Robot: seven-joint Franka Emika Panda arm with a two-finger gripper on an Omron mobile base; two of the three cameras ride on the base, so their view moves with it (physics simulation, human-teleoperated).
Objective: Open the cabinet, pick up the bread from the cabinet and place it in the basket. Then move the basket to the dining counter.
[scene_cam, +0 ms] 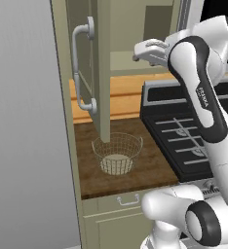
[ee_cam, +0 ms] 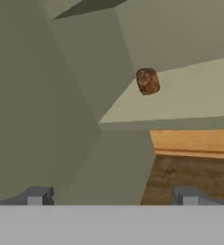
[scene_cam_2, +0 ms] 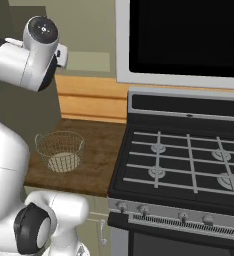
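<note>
The cabinet's door (scene_cam: 97, 73) stands open, swung out over the worktop, its curved silver handle (scene_cam: 82, 68) facing left. In the hand view the bread (ee_cam: 147, 80), a small dark-brown lump, sits on the cabinet's shelf (ee_cam: 195, 100), far back and up from the fingertips. My gripper (ee_cam: 111, 198) is open with nothing between its fingertips; the hand (scene_cam: 147, 48) hovers in front of the open cabinet at shelf height, still apart from the bread. The wire basket (scene_cam: 117, 153) (scene_cam_2: 60, 150) stands empty on the worktop below the door.
A black gas stove (scene_cam: 194, 131) (scene_cam_2: 189, 155) adjoins the short wood worktop (scene_cam: 150, 168) (scene_cam_2: 101, 145) on the right. A dark panel (scene_cam_2: 189, 35) hangs above the stove. A tall grey panel (scene_cam: 23, 121) stands at the left. A small drawer (scene_cam: 128, 199) lies under the worktop.
</note>
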